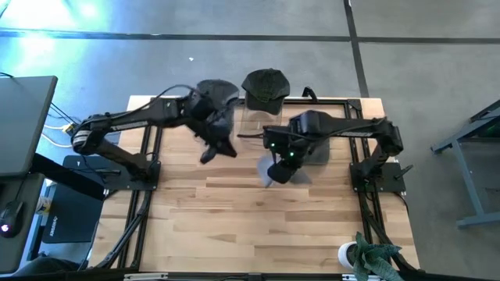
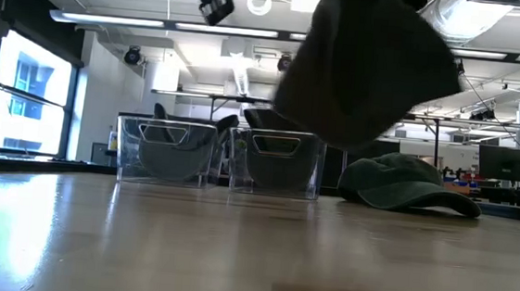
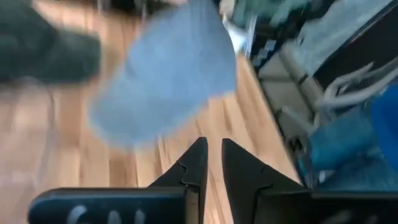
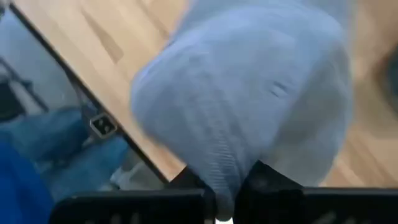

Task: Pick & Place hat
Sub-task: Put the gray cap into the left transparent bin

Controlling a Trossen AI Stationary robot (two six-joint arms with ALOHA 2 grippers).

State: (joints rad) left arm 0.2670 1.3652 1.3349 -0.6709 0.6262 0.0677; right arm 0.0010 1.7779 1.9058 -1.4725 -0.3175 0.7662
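Right gripper (image 4: 224, 186) is clenched on a grey cap (image 4: 249, 93), which hangs from it, lifted clear above the middle of the desk (image 1: 234, 226). Left gripper (image 3: 211, 163) hovers just beside that cap, fingers nearly together and grasping nothing. A dark green cap (image 1: 266, 87) rests at the far edge in one of the clear bins (image 2: 222, 156); another dark cap (image 2: 410, 185) lies on the desk beside them. Judged step: transport of the grasped cap. Next move calls for passing it to the left gripper, without snagging the neighbouring arm.
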